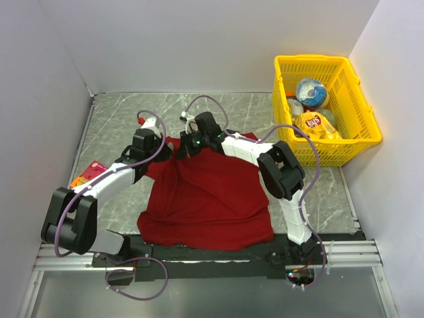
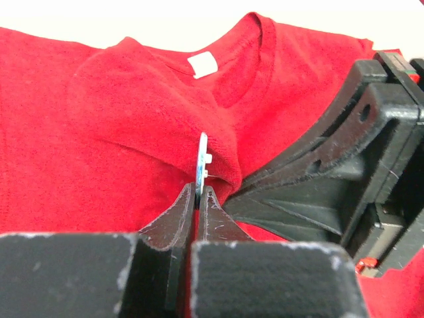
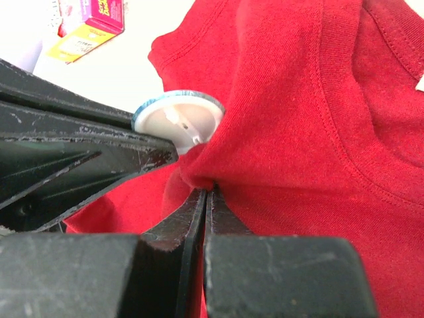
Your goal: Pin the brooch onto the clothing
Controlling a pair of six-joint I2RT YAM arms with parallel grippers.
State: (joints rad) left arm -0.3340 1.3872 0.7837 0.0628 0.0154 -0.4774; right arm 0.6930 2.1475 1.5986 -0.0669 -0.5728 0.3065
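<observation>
The dark-red T-shirt (image 1: 209,199) lies spread on the table, its neck at the far end, its white label (image 2: 203,64) showing in the left wrist view. My left gripper (image 2: 199,187) is shut on the brooch (image 2: 202,159), a small whitish disc held edge-on. In the right wrist view the brooch (image 3: 180,118) shows its white back, touching a raised fold of the shirt (image 3: 278,112). My right gripper (image 3: 209,192) is shut on that fold near the collar. Both grippers meet at the shirt's neck, the left (image 1: 173,147) beside the right (image 1: 189,142) in the top view.
A yellow basket (image 1: 361,141) with snack bags stands at the far right. An orange-and-pink packet (image 1: 89,174) lies at the left, beside the left arm; it also shows in the right wrist view (image 3: 89,23). White walls enclose the table.
</observation>
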